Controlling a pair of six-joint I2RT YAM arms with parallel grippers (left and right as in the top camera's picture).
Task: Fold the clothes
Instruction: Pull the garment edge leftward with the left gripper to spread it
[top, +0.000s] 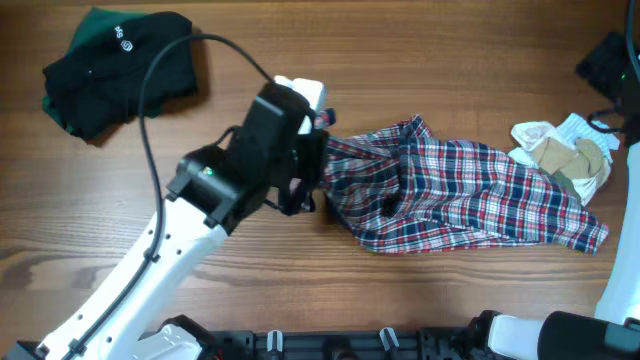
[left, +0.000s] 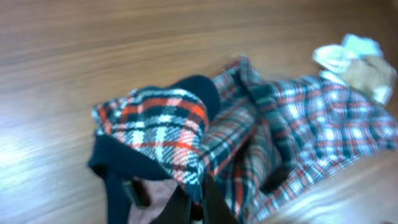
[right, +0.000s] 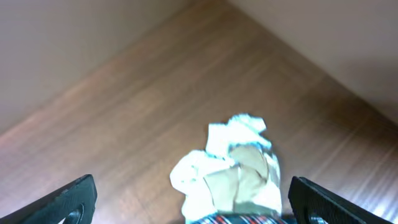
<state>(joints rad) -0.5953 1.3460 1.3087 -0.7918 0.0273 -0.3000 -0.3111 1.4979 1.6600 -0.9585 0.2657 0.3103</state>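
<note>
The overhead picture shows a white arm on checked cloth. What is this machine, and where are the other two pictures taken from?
It is a robot with two arms at a wooden table, each ending in a two-finger gripper. One camera looks down from above; the other two sit on the wrists. The left gripper is shut on the edge of a plaid garment. The right gripper is open and empty, facing a white and tan bundle. A black garment lies apart from both.

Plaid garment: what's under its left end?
The left gripper is shut on the plaid garment, bunching that end; bare table shows around it. Anything beneath the bunch is covered.
</note>
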